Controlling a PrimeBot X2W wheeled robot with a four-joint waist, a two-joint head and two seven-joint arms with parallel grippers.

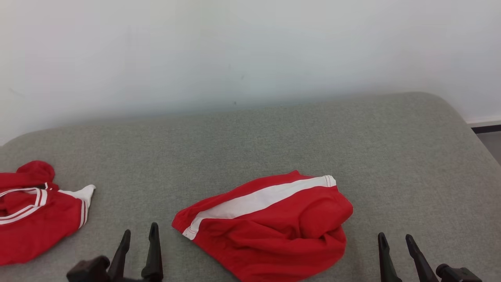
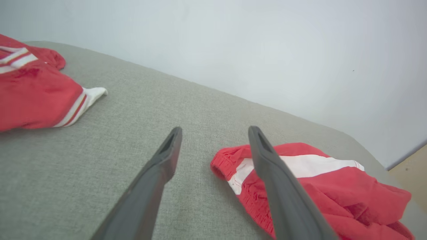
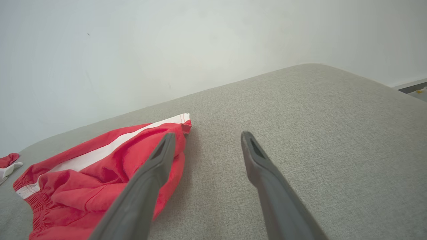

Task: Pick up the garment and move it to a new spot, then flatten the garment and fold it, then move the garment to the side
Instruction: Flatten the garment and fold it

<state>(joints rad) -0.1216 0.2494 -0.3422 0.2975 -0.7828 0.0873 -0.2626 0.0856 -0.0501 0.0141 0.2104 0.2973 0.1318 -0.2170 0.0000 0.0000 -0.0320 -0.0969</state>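
- Two empty, spread-open grippers: left end effector [image 1: 139, 229] just left of the garment [image 1: 270, 223], right end effector [image 1: 395, 235] a little off its right side.
- Sits rumpled mid-table [image 1: 250, 137], close to the near edge, white stripe up.
- Probably placed already, with flattening in hand; calls for pinching the waistband end and the far hem, then drawing them apart.
- Broad bare room behind and to the right; bounded by the wall [image 1: 250, 51], the rounded right corner, and a second red garment [image 1: 35, 211] far left.

On 1 grey padded bench [image 1: 250, 141] lie 2 red-and-white clothes: 1 pair of shorts [image 1: 270, 223] and 1 top [image 1: 35, 219], cut off at the edge, perhaps a jacket. 1 left gripper [image 1: 139, 235], 1 right gripper [image 1: 396, 239], 4 fingers [image 1: 153, 250] in all.
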